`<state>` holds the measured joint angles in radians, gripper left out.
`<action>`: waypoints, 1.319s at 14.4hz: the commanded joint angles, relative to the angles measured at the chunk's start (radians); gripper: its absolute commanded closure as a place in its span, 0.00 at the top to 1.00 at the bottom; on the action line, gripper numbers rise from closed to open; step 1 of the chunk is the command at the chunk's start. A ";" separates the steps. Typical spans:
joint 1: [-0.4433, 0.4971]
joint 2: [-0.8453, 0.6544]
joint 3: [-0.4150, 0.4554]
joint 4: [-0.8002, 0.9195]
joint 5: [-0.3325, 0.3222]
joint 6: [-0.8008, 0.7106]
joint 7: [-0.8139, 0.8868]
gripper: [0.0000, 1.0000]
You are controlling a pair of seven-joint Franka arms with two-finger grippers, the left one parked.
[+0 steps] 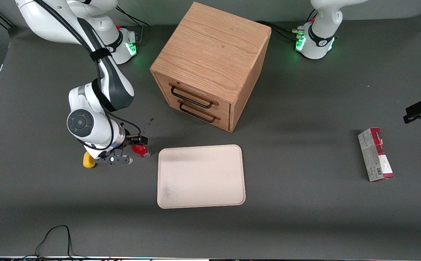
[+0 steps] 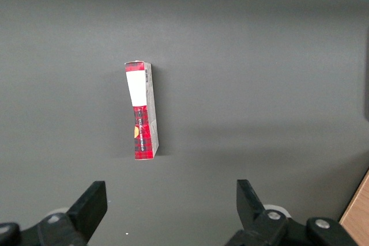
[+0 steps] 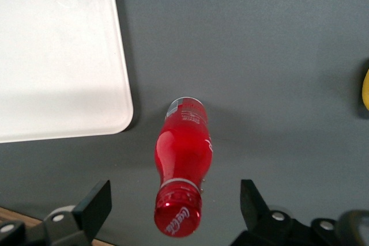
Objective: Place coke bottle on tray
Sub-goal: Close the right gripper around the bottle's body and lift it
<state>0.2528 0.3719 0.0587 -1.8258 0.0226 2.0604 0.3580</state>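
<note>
The tray (image 1: 201,176) lies nearest the front camera, flat on the tabletop (image 1: 305,217) roughly midway along its near edge, with nothing on it. Just beside the tray's corner farthest from the camera, toward the working arm's end of the tabletop, stands the coke bottle (image 1: 141,150), upright and apart from the tray's rim. The claw (image 3: 173,211) hovers directly over the bottle; in the right wrist view its two fingers (image 3: 95,203) are spread wide, released, one on each side of the red cap and not touching it. A yellow lump (image 1: 88,160) sits near the arm, farther toward that end.

The step in hand looks like the descent to grasp. To do it well, the claw should come straight down with the cap centred between the fingers, closing on the neck or upper body without nudging the bottle, which looks light and could tip. Once lifted clear of the low rim, only a short carry sideways is needed.
</note>
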 commanded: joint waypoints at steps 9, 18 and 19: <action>0.014 -0.048 -0.005 -0.041 -0.016 0.004 0.019 0.00; -0.021 -0.031 -0.008 0.428 -0.018 -0.481 0.029 0.00; -0.026 -0.012 -0.008 0.512 -0.017 -0.553 0.030 0.00</action>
<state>0.2387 0.3218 0.0490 -1.4815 -0.0038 1.6402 0.3665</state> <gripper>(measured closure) 0.687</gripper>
